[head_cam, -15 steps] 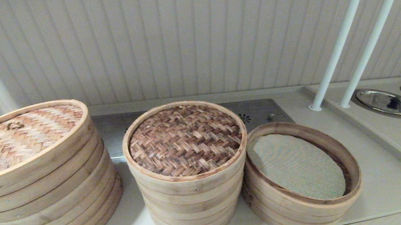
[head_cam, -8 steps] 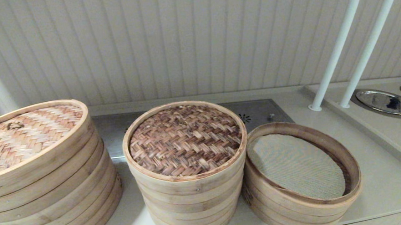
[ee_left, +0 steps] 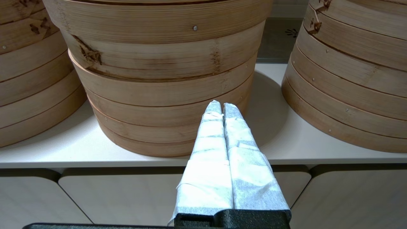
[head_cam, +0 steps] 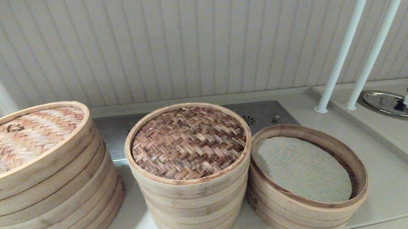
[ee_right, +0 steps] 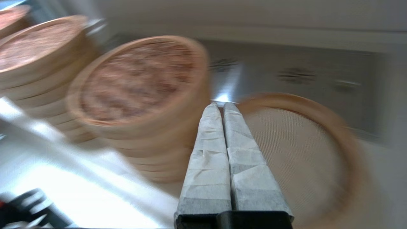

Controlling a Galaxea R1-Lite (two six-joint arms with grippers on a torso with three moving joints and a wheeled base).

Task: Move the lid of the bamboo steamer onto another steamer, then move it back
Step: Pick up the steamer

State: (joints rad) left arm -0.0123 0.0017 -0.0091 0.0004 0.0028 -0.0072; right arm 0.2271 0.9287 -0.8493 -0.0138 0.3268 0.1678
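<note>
Lid [head_cam: 188, 142]: sitting on the middle stack, left of my right gripper [ee_right: 222, 106], whose fingers are pressed together; open steamer [head_cam: 358, 175] lying just right of it. Left gripper [ee_left: 221, 106], also pressed together, is waiting low at the counter's near edge.

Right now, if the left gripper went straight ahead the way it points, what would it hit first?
Most likely the lower side wall of the steamer stack left of the middle one, directly ahead of the left gripper, whose fingers are shut; the gap's depth is unclear.
</note>
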